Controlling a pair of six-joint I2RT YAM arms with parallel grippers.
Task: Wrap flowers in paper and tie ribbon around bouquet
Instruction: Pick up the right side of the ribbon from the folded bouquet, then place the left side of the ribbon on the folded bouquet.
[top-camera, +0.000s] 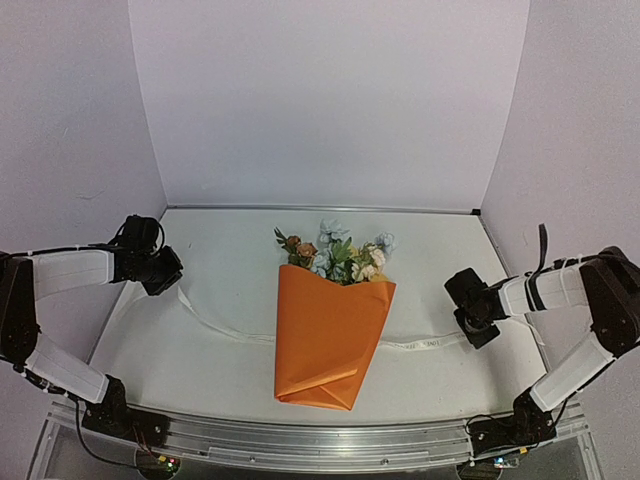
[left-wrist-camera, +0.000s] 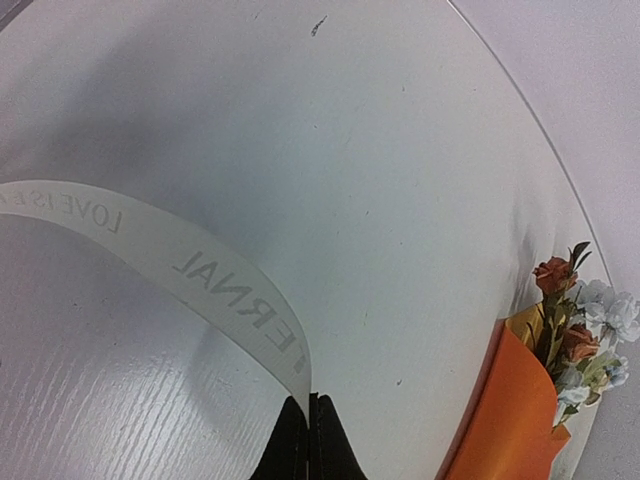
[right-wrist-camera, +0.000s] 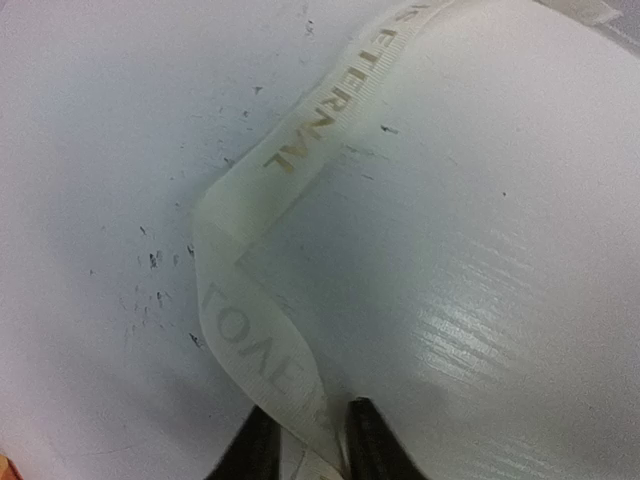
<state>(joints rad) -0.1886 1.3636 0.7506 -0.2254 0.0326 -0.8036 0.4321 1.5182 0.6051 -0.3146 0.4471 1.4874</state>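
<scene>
Paper cone (top-camera: 330, 335) holds the flowers (top-camera: 338, 255), flat on the desk (top-camera: 215, 250), blossoms pointing 12 o'clock, tip at 6. Ribbon (top-camera: 420, 345) runs under it 9 to 3. Left jaws clenched on it, right jaws straddle it, grip unclear.

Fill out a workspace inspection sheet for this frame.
Surface: white table, lightly scuffed.
Job's things: bouquet lies centre, orange paper around flowers; ribbon runs under it toward both arms.
Clutter: nothing seen.
Grippers: left gripper fingers shut on ribbon; right gripper fingers straddle ribbon, grip unclear.
Cables: black cable loops above right arm.
Surroundings: plain white walls.
</scene>
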